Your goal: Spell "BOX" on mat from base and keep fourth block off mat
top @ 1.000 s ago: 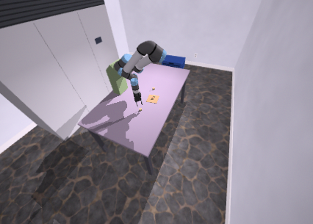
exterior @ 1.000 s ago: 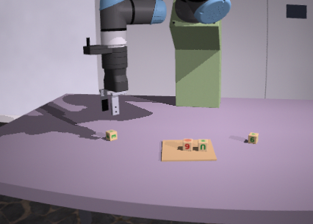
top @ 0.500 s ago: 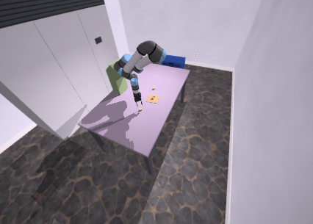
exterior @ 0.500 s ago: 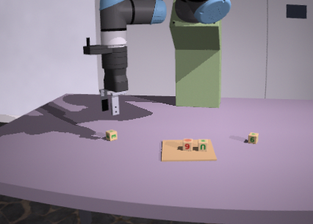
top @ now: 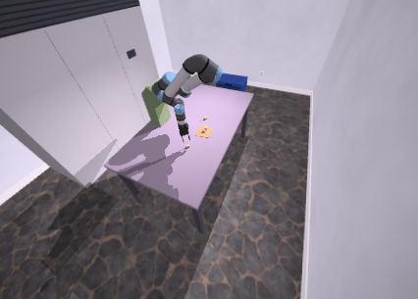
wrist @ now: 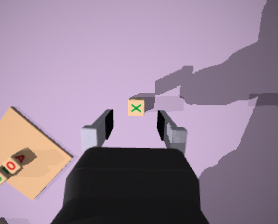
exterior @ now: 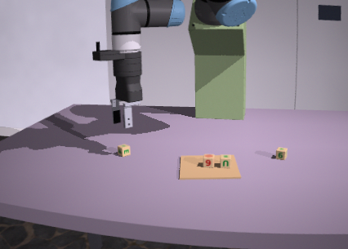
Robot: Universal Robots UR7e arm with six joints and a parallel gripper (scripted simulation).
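Wrist view: our spread, empty fingers hover above the X block (wrist: 136, 107).
We should centre it, then descend straight.

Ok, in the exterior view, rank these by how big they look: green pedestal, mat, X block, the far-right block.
1. Green pedestal, by far the largest.
2. Mat.
3. X block and the far-right block: they look about alike, so I won't rank them.
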